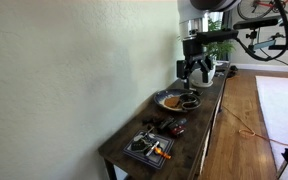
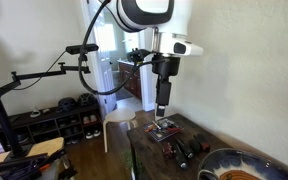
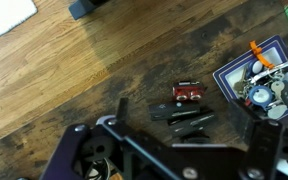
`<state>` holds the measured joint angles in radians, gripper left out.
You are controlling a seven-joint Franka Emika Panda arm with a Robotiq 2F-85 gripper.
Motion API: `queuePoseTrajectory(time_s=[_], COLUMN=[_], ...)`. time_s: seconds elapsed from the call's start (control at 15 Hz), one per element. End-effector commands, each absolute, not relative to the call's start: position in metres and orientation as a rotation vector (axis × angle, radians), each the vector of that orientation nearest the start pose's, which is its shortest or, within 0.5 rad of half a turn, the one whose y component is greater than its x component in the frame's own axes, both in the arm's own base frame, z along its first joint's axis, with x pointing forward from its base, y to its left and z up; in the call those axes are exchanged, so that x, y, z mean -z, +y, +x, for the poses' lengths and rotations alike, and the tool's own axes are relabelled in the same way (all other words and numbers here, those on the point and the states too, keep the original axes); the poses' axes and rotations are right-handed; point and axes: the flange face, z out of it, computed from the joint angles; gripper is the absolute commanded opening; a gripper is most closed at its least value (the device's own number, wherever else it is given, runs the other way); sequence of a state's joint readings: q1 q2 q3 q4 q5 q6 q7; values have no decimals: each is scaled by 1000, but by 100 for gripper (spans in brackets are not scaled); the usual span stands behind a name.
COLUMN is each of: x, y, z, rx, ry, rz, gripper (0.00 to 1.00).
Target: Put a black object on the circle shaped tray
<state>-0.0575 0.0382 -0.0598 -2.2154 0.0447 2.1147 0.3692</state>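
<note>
The circle shaped tray (image 1: 174,100) is dark and holds some items; its rim also shows at the bottom edge of an exterior view (image 2: 239,162). It is partly in the wrist view. Two black objects (image 3: 174,113) lie side by side on the dark table, next to a small red object (image 3: 187,92); they show in both exterior views (image 1: 170,126) (image 2: 184,150). My gripper (image 3: 189,120) is open and empty, hanging well above the table (image 1: 196,68) (image 2: 162,103). In the wrist view the black objects lie between its fingers, far below.
A square dark tray (image 3: 234,75) with orange and metal items sits at the table's end (image 1: 149,147) (image 2: 164,128). A white plant pot (image 1: 210,72) stands near the arm's base. The table runs along a wall; wooden floor lies beyond its open edge.
</note>
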Motion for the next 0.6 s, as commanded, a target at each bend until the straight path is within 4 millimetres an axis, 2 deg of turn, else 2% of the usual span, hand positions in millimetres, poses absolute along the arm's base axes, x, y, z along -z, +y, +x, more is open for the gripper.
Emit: queuePoseTrajectory(time_s=[0.0,0.13,0.2,0.53], x=[-331,-323,-326,-320], y=[-64,-63,-61,-61], z=[526,529,524,528], rx=[-223,-246,-255,-266], ry=[1006,1077,987,1032], rz=[-2961,-2926,-2966,-2952], gripper=[100,100,100,100])
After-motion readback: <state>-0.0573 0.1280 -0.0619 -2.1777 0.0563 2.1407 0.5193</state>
